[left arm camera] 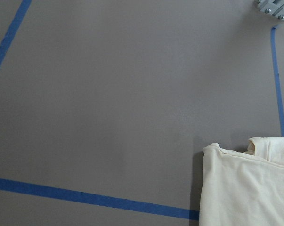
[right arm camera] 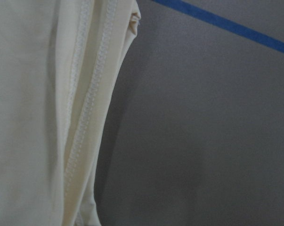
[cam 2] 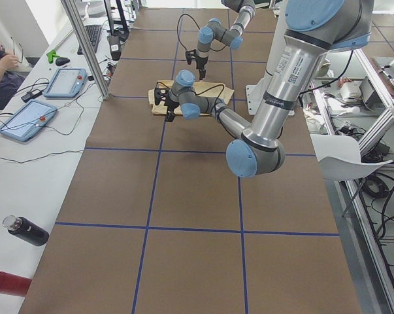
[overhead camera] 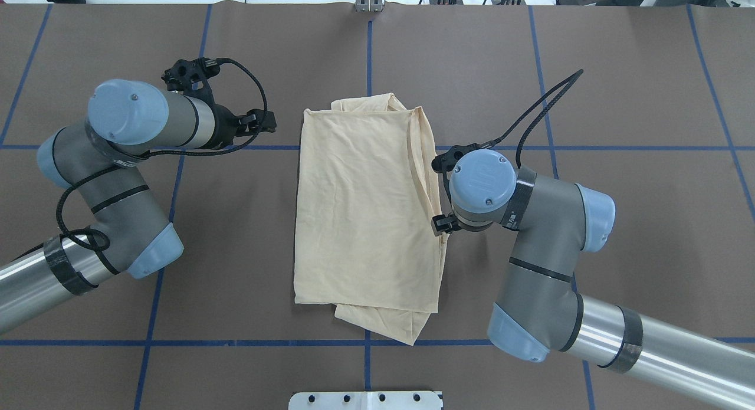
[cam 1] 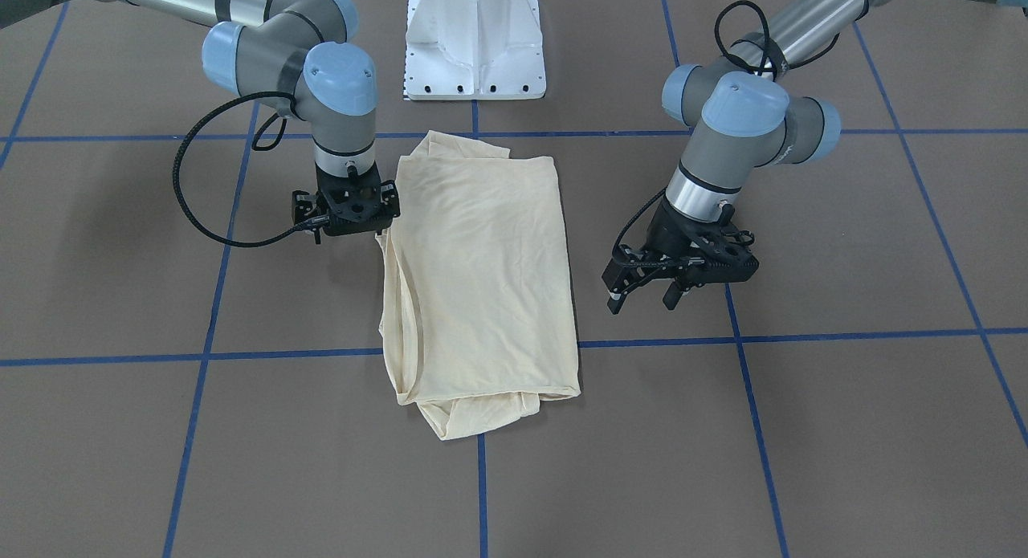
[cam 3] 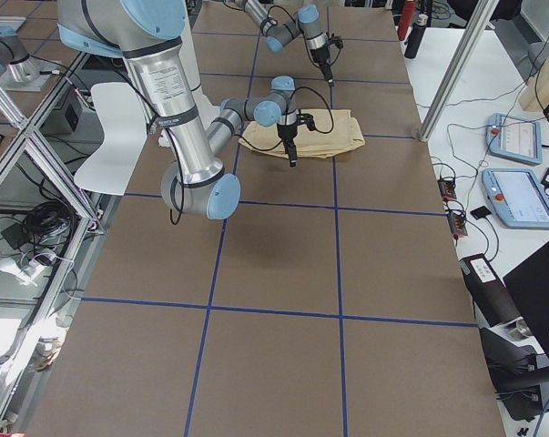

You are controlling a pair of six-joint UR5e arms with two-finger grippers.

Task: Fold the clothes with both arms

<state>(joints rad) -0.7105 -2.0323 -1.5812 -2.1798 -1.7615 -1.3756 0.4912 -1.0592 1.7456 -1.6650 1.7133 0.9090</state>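
T-shirt [cam 1: 482, 277], pale cream-yellow, is lying flat on the brown table [cam 1: 843, 429], folded into a long rectangle with spare cloth poking out past both short ends. A white pedestal base [cam 1: 475, 52] is standing near one short end. The right gripper [cam 1: 349, 225] is pointing straight down at the middle of one long edge, beside the stitched hem; its fingers are spread wide, not gripping the cloth. The left gripper [cam 1: 641, 303] is hanging tilted off the opposite long edge, apart from the cloth, fingers spread wide, holding nothing.
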